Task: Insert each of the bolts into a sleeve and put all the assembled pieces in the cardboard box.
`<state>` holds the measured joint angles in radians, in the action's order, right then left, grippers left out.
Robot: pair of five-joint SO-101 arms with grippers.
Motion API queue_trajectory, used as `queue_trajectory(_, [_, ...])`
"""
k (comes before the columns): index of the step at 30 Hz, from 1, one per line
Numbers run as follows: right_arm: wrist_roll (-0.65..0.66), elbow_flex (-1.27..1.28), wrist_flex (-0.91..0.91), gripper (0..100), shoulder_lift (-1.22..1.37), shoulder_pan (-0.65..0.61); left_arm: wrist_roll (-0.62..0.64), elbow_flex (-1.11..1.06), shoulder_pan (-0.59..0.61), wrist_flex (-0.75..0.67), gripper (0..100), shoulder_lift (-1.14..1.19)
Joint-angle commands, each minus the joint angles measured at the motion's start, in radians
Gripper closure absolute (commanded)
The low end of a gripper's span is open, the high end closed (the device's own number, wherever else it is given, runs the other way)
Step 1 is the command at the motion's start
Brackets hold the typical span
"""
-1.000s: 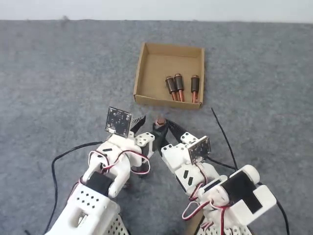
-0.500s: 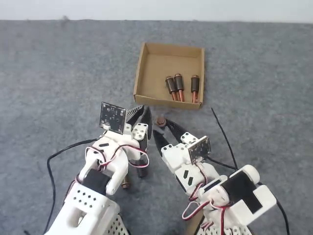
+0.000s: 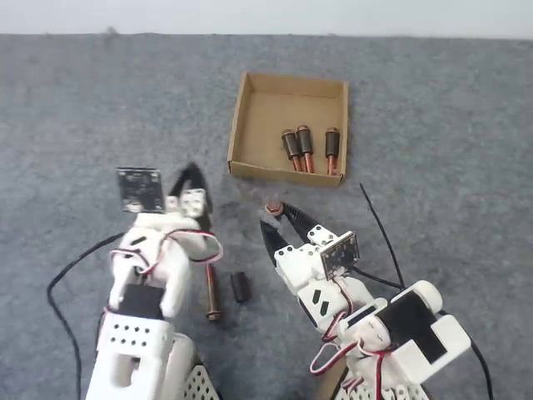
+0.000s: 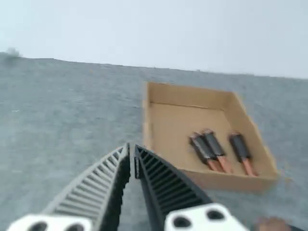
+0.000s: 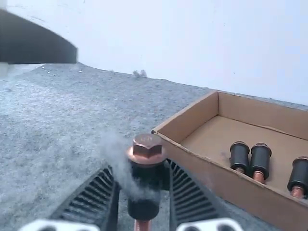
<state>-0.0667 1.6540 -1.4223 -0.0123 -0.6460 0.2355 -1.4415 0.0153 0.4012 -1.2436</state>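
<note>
My right gripper (image 3: pixel 276 220) is shut on a copper bolt seated in a black sleeve (image 5: pixel 144 166), held upright just in front of the cardboard box (image 3: pixel 236 125). Three assembled pieces (image 3: pixel 306 148) lie in the box's near right part, as the left wrist view (image 4: pixel 211 147) and the right wrist view (image 5: pixel 250 159) both show. A bare bolt (image 3: pixel 211 287) and a loose black sleeve (image 3: pixel 240 286) lie side by side on the carpet between the arms. My left gripper (image 3: pixel 193 178) hangs shut and holding nothing, left of the box's near corner; its fingers (image 4: pixel 115 168) almost touch.
Grey carpet (image 3: pixel 100 117) covers the table, with free room to the left and right of the box. Black cables (image 3: pixel 379 229) trail beside the right arm and another (image 3: pixel 71 267) beside the left arm. A pale wall bounds the far edge.
My left arm has swung away to the left from the piece in the right gripper, and its fingers have come together. The bare bolt and loose sleeve now lie uncovered. The right arm has kept still.
</note>
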Motion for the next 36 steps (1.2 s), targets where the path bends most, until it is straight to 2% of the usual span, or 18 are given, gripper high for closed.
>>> queue_trajectory(1, [0.009, -0.035, -0.001, 99.3, -0.042, 0.025, -0.003, 0.038, 0.106, 0.066, 99, -0.015])
queue_trajectory(4, [0.009, -0.038, -0.001, 99.3, -0.045, 0.047, -0.005, -0.005, 0.169, 0.127, 99, -0.015])
queue_trajectory(10, [0.011, -0.037, -0.001, 99.3, -0.05, 0.054, -0.005, -0.131, 0.287, 0.126, 99, -0.015])
queue_trajectory(15, [0.064, -0.061, -0.002, 99.3, -0.051, 0.13, -0.006, -0.157, 0.396, 0.127, 99, -0.015])
queue_trajectory(18, [0.084, -0.086, -0.002, 99.3, -0.053, 0.168, -0.031, -0.182, 0.399, 0.127, 99, -0.015])
queue_trajectory(23, [0.087, -0.133, -0.002, 99.3, -0.053, 0.174, -0.172, -0.223, 0.327, 0.126, 99, -0.015])
queue_trajectory(28, [0.089, -0.204, 0.004, 99.3, -0.053, 0.191, -0.175, -0.223, 0.318, 0.127, 99, -0.015])
queue_trajectory(31, [0.091, -0.256, 0.122, 99.3, -0.084, 0.209, -0.18, -0.223, 0.318, 0.127, 99, -0.015])
queue_trajectory(36, [0.084, -0.362, 0.522, 99.3, -0.291, 0.257, -0.181, -0.223, 0.318, 0.127, 99, -0.015])
